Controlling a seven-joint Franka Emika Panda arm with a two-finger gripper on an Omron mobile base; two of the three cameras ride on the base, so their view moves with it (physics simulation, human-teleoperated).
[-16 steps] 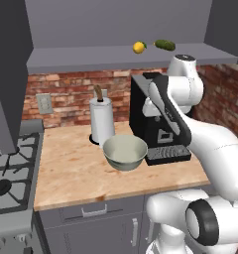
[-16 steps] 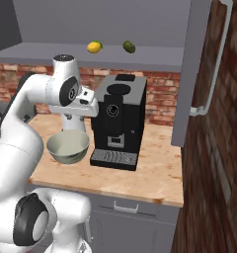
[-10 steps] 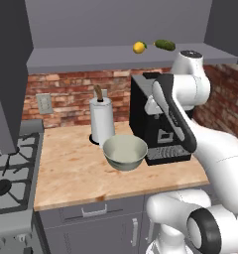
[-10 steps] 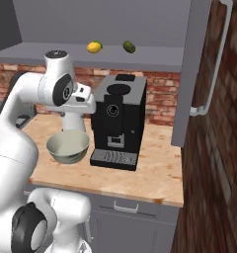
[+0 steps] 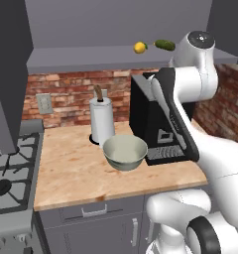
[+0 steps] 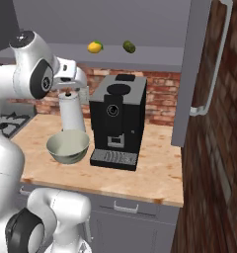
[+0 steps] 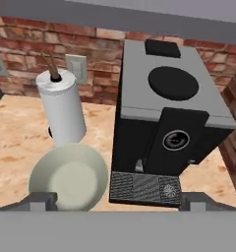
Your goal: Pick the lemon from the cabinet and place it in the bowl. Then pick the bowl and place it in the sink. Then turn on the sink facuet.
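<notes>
While our hand [image 7: 118, 202] hangs above the tabletop [image 5: 76, 168] with fingers [image 7: 41, 201] spread wide and nothing between them, we see the lemon [image 5: 139, 47] on the cabinet [image 5: 116, 54] shelf, just beside a dark green vegetable [image 5: 164, 44]. Below, the bowl [image 5: 124, 152] sits upright on the wood, touching or nearly touching the black coffee machine [image 6: 118, 121], with the paper towel roll [image 5: 102, 119] just behind it. Stove [image 5: 9, 173] is at far left.
</notes>
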